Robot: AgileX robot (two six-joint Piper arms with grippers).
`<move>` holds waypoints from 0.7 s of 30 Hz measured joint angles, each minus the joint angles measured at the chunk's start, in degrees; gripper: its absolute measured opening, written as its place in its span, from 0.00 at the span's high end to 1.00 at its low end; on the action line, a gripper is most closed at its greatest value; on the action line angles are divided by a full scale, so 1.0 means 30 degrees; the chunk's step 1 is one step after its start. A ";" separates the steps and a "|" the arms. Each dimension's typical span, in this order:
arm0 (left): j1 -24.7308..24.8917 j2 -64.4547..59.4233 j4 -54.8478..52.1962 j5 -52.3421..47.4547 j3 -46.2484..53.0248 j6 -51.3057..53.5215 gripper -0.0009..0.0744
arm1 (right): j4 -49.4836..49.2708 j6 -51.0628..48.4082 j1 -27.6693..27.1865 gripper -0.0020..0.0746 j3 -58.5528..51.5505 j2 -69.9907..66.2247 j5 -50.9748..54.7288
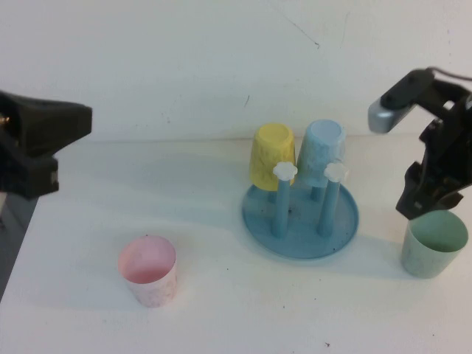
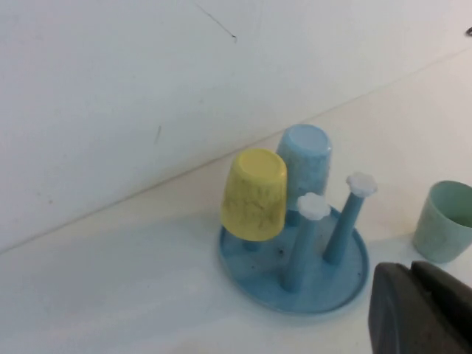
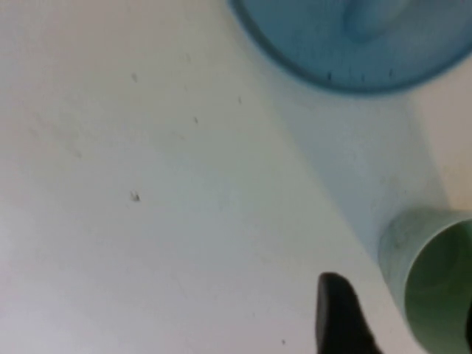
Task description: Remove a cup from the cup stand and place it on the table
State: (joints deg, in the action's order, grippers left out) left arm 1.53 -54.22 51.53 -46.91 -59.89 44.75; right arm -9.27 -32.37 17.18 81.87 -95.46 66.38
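The mint-green cup stands upright on the white table, to the right of the blue cup stand. My right gripper hovers above the cup. In the right wrist view the gripper is open, with one dark finger outside the cup and apart from its wall. My left gripper is raised at the far left, away from everything. In the left wrist view it is shut and empty, and the cup and the stand show beyond it.
A yellow cup and a light blue cup hang upside down on the stand's rear pegs. Two front pegs with white caps are bare. A pink cup stands upright at the front left. A white wall rises behind.
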 joint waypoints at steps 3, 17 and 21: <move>0.0000 0.1636 -0.0785 0.1685 0.2091 -0.0783 0.99 | -0.1498 -0.0725 0.0000 0.59 -0.1254 0.2939 -0.1859; 0.0000 0.9482 -0.2282 1.0194 1.3213 -0.5745 0.99 | -1.4667 -1.2489 0.0000 0.73 -1.2339 1.5234 -1.0298; 0.0000 0.9952 -0.2282 1.0203 1.4823 -0.6241 0.99 | -1.9535 -1.7265 0.0000 0.73 -1.4628 1.7682 -1.0333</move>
State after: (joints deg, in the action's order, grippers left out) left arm 1.53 -24.36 44.69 -16.30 -15.42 26.03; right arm -67.87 -84.17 17.18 37.98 -42.42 35.38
